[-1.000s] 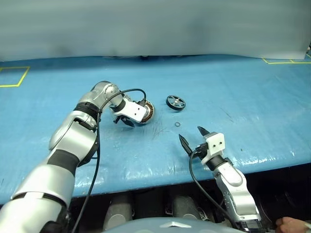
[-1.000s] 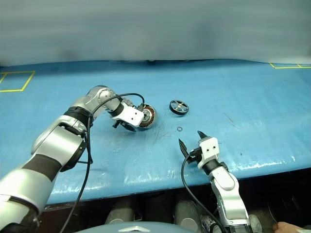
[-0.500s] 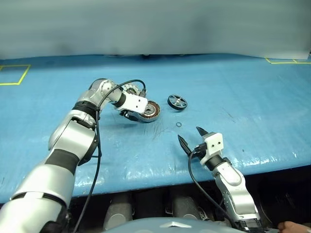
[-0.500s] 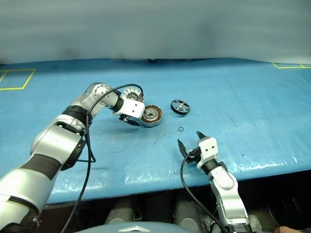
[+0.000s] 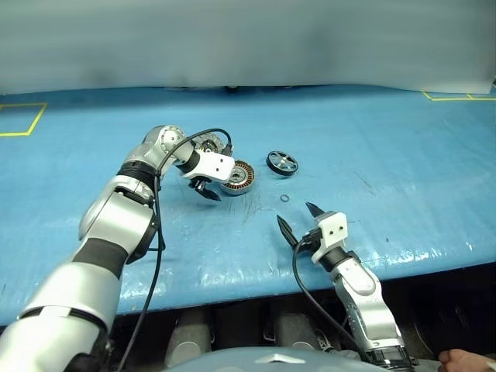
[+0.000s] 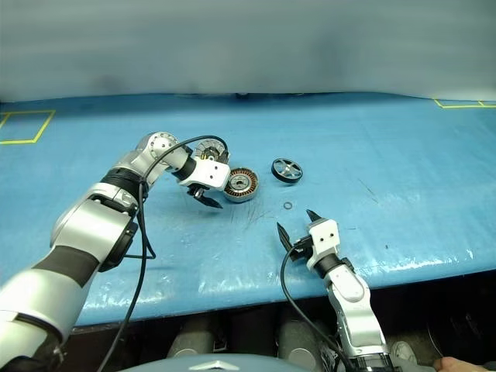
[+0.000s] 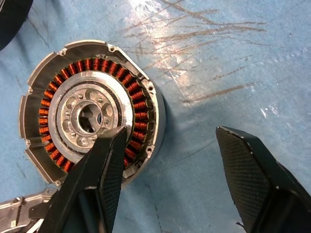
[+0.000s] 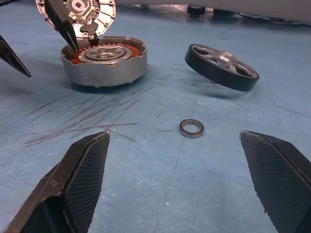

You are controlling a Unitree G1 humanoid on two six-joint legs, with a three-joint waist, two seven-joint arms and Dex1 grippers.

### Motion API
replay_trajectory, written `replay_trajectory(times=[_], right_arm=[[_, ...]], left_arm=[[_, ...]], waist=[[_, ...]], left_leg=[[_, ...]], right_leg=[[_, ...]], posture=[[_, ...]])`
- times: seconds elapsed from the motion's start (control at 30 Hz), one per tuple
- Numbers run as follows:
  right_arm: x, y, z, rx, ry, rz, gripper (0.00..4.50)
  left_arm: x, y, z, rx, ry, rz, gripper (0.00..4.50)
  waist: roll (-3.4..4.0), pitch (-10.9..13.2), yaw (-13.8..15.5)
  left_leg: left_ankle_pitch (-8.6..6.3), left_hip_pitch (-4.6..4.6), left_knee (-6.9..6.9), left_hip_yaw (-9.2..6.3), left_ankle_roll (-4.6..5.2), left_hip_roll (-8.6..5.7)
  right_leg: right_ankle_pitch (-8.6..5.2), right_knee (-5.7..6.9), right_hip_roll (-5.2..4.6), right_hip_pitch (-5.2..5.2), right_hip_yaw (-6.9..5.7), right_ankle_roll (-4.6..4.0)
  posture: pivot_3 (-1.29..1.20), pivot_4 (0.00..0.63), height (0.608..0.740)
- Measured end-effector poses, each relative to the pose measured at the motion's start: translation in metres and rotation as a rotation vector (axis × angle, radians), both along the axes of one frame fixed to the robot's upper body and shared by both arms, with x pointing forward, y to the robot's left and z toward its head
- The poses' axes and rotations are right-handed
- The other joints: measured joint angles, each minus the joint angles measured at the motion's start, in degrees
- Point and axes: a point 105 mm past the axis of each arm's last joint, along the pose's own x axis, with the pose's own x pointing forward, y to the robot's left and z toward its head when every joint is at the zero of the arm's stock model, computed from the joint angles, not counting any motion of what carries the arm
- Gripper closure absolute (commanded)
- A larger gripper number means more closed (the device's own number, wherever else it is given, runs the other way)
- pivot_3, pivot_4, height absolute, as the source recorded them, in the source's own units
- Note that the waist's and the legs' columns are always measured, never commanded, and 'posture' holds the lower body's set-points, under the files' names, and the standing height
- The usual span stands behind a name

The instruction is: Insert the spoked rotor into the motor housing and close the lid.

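The motor housing (image 5: 238, 177) lies flat on the blue table, its copper windings (image 7: 141, 104) facing up. My left gripper (image 5: 205, 191) hangs open just beside it. One finger (image 7: 104, 165) overlaps the housing's rim, and nothing is held. The lid (image 8: 75, 7) stands tilted just behind the housing, partly hidden by my left wrist. To the right of the housing rests the spoked rotor (image 5: 281, 163), black with silver spokes. My right gripper (image 5: 295, 215) is open near the front edge, pointing at the rotor (image 8: 221, 68) from a distance.
A small metal washer ring (image 5: 284, 199) lies between the rotor and my right gripper. Scratches mark the table (image 5: 403, 155) in front of the housing. Yellow tape corners (image 5: 23, 120) sit far left and far right. A person's hand (image 5: 465, 359) shows at the bottom right.
My left gripper held the housing tilted on edge a second ago. It has since laid the housing flat, let go and opened. The right gripper stays open.
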Motion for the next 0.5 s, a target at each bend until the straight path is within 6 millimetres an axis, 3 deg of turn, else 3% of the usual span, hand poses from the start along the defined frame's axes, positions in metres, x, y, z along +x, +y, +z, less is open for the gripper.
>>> replay_trajectory(times=[0.27, 0.5], right_arm=[[-0.008, 0.003, -0.008, 0.004, 0.02, -0.008, 0.0], [-0.008, 0.0, -0.008, -0.016, 0.021, -0.007, 0.0]], left_arm=[[0.008, -0.012, 0.012, -0.036, -0.069, 0.006, 1.41], [0.008, -0.019, 0.01, -0.048, -0.073, -0.002, 1.41]], waist=[[-0.01, 0.0, 0.1], [-0.03, 0.0, -0.1]], left_leg=[[0.0, -0.03, 0.02, -0.01, 0.01, -0.06], [0.0, -0.02, 0.03, -0.01, 0.01, -0.05]], right_leg=[[0.03, -0.02, -0.04, -0.01, 0.04, 0.05], [0.04, 0.01, -0.02, -0.03, 0.05, 0.06]], posture=[[0.0, 0.15, 0.74], [0.0, 0.15, 0.74]])
